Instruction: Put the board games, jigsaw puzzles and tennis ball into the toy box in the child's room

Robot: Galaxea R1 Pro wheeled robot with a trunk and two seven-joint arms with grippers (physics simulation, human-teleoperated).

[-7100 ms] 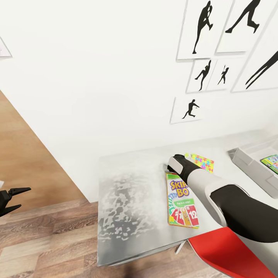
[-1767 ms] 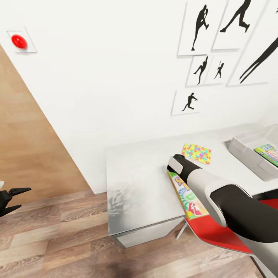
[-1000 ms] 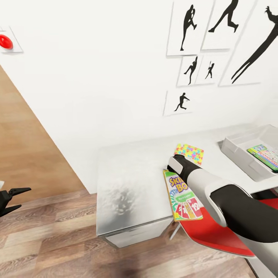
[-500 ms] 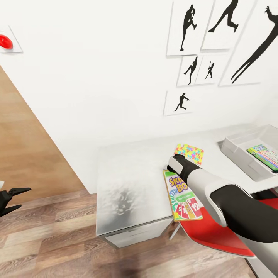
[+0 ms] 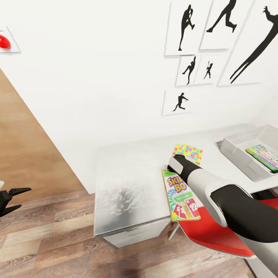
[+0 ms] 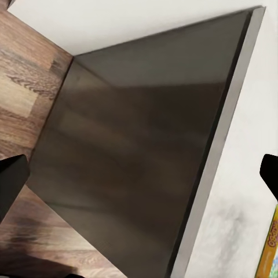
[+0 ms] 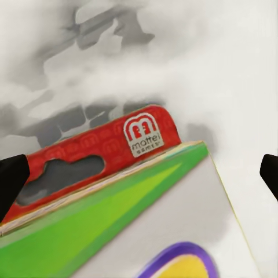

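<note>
Red-and-green SKIP-BO box [image 5: 180,195] sits between the right gripper's [image 7: 139,174] released jaws, so clamping it, then carrying to the tray [image 5: 242,162], looks next.

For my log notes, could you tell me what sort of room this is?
Probably a child's room or playroom: a SKIP-BO game box and a jigsaw puzzle lie on a pale table, with athlete silhouette pictures on the white wall.

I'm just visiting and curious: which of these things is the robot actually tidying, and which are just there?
Part of the job:
SKIP-BO box
jigsaw puzzle
toy box
green-edged game lying inside it
table

Just there:
silhouette pictures
red chair
red wall button
</note>
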